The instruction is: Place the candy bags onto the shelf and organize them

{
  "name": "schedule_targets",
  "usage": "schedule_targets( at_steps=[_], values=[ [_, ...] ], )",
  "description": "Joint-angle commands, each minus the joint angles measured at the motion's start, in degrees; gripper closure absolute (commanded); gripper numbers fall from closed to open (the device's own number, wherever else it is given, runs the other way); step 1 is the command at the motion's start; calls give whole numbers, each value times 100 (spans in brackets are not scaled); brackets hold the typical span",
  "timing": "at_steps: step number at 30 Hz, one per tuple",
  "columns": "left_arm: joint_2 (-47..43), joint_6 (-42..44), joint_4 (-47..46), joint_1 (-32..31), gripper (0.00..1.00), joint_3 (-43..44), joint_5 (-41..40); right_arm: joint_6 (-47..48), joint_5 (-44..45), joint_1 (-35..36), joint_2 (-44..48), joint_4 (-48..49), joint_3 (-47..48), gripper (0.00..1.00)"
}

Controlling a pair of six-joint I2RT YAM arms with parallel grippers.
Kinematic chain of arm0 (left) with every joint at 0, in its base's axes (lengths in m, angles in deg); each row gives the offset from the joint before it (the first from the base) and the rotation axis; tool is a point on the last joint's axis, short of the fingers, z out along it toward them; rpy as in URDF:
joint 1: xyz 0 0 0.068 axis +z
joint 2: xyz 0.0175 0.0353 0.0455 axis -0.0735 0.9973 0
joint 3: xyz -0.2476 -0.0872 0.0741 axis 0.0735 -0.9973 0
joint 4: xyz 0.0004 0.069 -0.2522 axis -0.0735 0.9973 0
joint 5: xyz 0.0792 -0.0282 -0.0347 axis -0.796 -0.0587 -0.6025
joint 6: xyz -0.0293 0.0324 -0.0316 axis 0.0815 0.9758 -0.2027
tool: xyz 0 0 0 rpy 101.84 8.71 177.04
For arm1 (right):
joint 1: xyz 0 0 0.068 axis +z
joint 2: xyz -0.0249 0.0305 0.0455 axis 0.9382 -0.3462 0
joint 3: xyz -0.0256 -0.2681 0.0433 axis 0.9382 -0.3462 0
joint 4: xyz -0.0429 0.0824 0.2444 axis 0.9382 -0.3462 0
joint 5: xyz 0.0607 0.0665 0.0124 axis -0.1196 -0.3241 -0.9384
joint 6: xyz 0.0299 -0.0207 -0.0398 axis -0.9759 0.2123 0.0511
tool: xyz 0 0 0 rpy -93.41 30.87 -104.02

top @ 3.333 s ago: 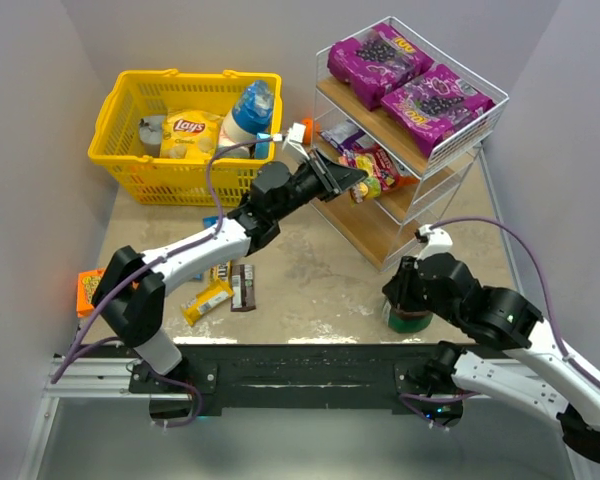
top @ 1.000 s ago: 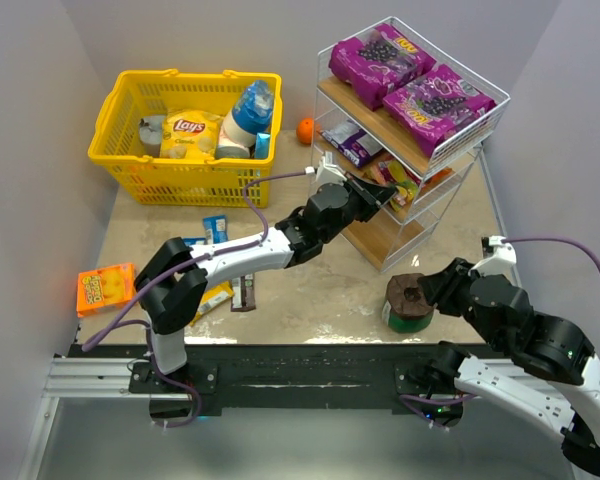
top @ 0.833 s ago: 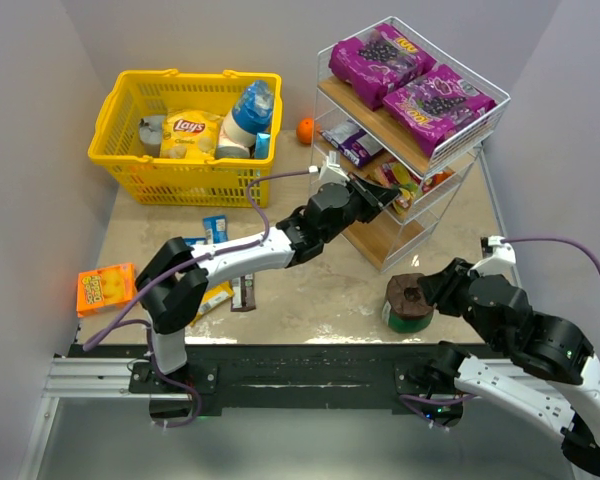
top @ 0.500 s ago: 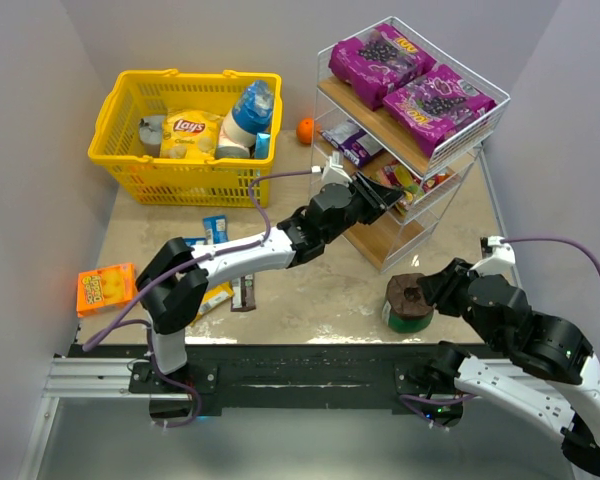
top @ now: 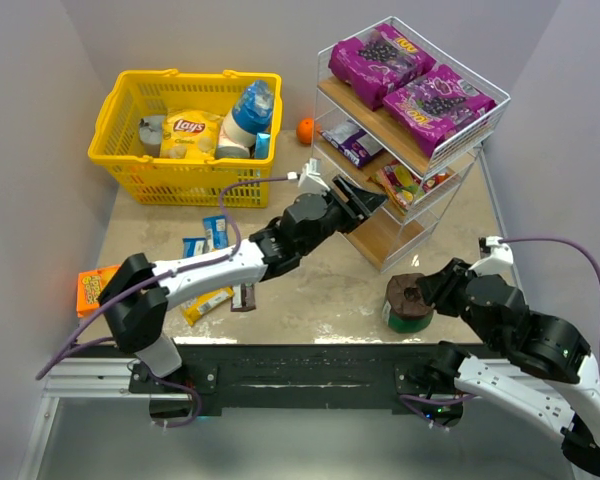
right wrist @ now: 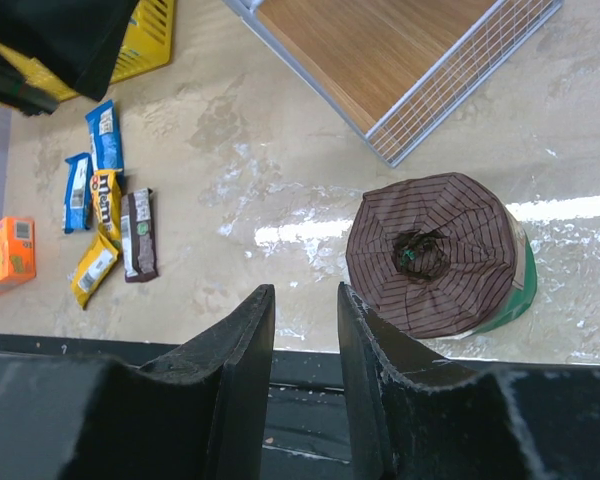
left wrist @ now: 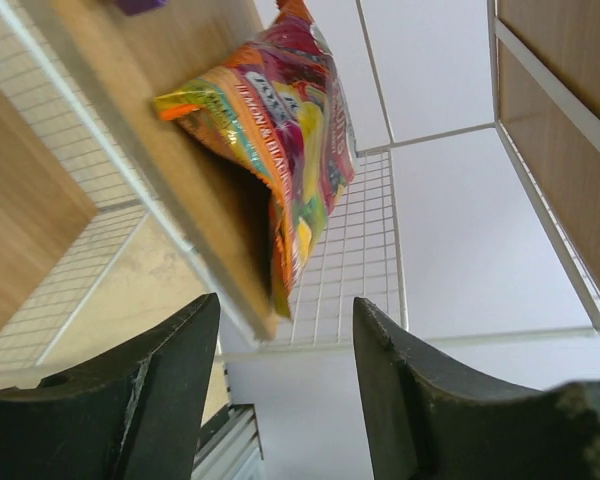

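L tool (left wrist: 285,315) jaws apart, empty; multicolour bag (left wrist: 280,130) just ahead on shelf (left wrist: 40,200) mid tier. Loose pkts (top: 212,229) near-left; L arm closer.

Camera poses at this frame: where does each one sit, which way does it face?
Top external: above and behind the bases, looking down on the table; both arms show, left end effector at the shelf, right end effector by the brown-topped container.
Left wrist: at mid-tier height beside the shelf, facing roughly level at the multicoloured candy bag on a wooden tier; own fingers at bottom.
Right wrist: facing down on the container and loose candy packets; own fingers at bottom.
Shared: top and right wrist both show the container.
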Motion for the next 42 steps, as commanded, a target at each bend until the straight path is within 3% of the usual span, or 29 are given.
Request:
schedule_targets(
  at_steps=[1, 5, 10, 14, 19, 23, 30, 36, 42],
  values=[
    [-817, 530, 4, -16, 39, -599, -537, -88, 170, -14, -76, 279, -68, 64],
    [-1178, 1109, -111, 37, 39, -908, -582, -44, 117, -14, -164, 420, -77, 64],
    [-1214, 1778, 135, 396, 40, -741, 287, 44, 29, -13, -313, 604, -59, 65],
    [-1529, 1919, 643, 880, 41, -1214, 780, 316, -208, -5, -541, 973, -121, 65],
    [-2522, 2191, 1434, 1697, 40, -2242, 702, 720, -689, -14, -989, 1746, -305, 65],
    [-3304, 2464, 2663, 1979, 35, -2788, 36, 1054, -1523, -14, -1507, 2694, -577, 58],
    [-4342, 2465, 3870, 2901, 25, -3448, -256, 1283, -2791, 406, -3613, 4978, -930, 48],
    [-4773, 2552, 4468, 3534, 16, -3641, -634, 1161, -3011, 1058, -5628, 6042, -368, 44],
    [-4941, 2754, 4618, 3764, 13, -3615, -748, 993, -3416, 1111, -7202, 6809, 246, 37]
  ],
)
